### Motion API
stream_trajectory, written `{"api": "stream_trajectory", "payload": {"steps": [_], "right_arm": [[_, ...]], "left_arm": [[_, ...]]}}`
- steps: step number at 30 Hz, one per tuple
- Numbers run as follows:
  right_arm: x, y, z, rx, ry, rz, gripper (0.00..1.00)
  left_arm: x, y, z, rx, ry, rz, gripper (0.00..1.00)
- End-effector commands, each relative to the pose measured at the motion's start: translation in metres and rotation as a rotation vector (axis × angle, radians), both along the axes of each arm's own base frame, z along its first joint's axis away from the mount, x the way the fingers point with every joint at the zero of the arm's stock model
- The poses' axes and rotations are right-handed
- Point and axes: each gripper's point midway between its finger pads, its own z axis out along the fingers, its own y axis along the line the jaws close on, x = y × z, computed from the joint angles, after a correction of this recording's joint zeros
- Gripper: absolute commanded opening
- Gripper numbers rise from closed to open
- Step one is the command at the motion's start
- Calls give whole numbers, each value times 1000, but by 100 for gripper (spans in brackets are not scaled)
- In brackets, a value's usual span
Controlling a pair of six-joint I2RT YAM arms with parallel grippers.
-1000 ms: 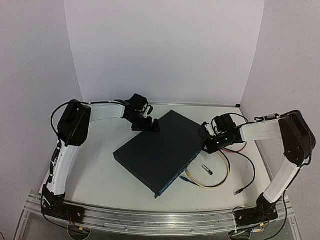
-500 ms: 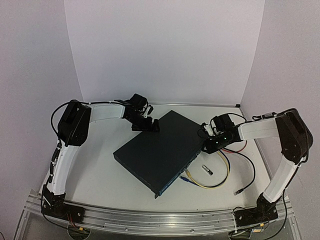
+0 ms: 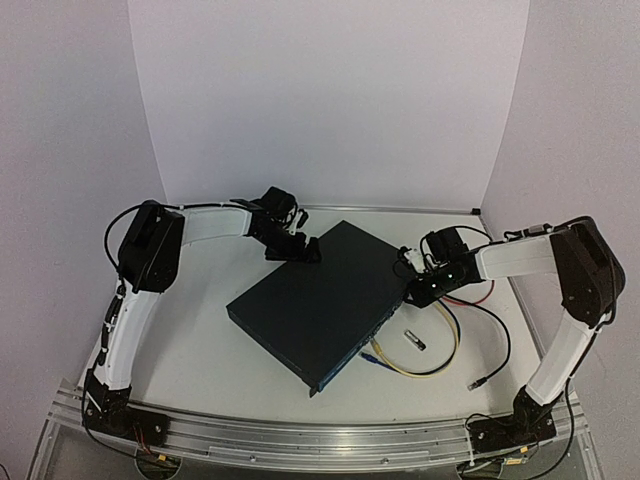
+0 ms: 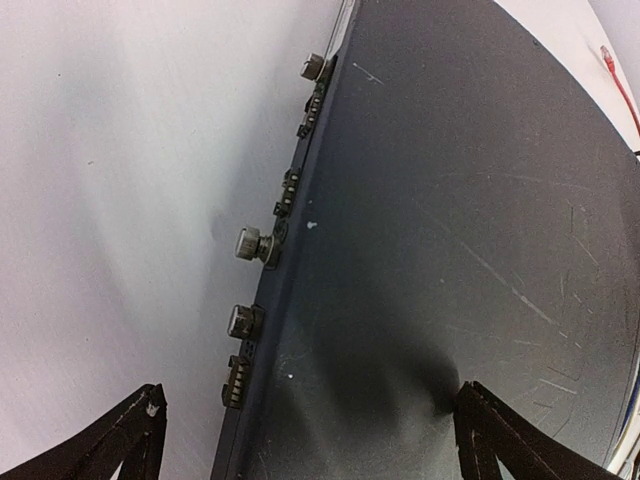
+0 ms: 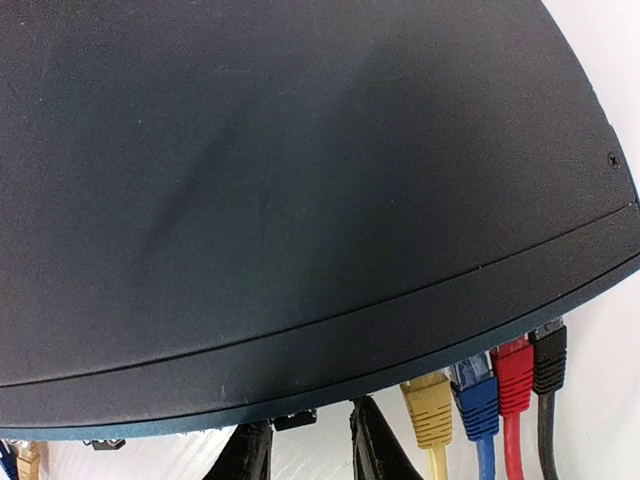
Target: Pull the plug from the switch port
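Dark metal: the switch (image 3: 318, 305) lies slantwise on the tabletop (image 3: 200, 340).
Nearest, a yellow cable (image 3: 420, 370) loops loose; beyond, the right pincer (image 5: 312, 450) straddles what looks like a small dark plug (image 5: 295, 421) at the port face, jaws narrow, grip impossible to tell. Farthest, the left pincer (image 4: 315, 435) hangs released over the switch's back edge. Grasping is in hand; next needs a firm pinch, then a straight outward pull.

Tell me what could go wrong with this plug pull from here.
1. The right gripper is at the port face of the switch, with the yellow plug close beside it. Closing could snag that neighbour instead.
2. The left gripper stands open over the switch's rear edge, not clamping it, so a pull may drag the whole box.
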Motion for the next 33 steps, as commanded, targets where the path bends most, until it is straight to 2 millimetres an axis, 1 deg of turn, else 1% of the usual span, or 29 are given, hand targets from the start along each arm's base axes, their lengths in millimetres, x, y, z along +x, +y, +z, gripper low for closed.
{"api": "stream_trajectory", "payload": {"steps": [1,5,12,17,26,33], "right_arm": [[20,13,17,20,-85,59,22],[21,15,21,18,-99,76,18],[19,11,19,-32,-117,81,17],[20,9,22,-84,-151,84,17],[20,12,31,-104,-185,89,16],[19,17,34,-123,-207,106,13]], "left_arm": [[-15,28,-61,167,98,8,100],[-15,28,-62,168,102,9,100],[-16,29,-62,172,103,7,100],[-17,29,-64,177,105,4,100],[-19,30,-67,182,113,-3,100],[-21,32,-68,185,116,-5,100]]}}
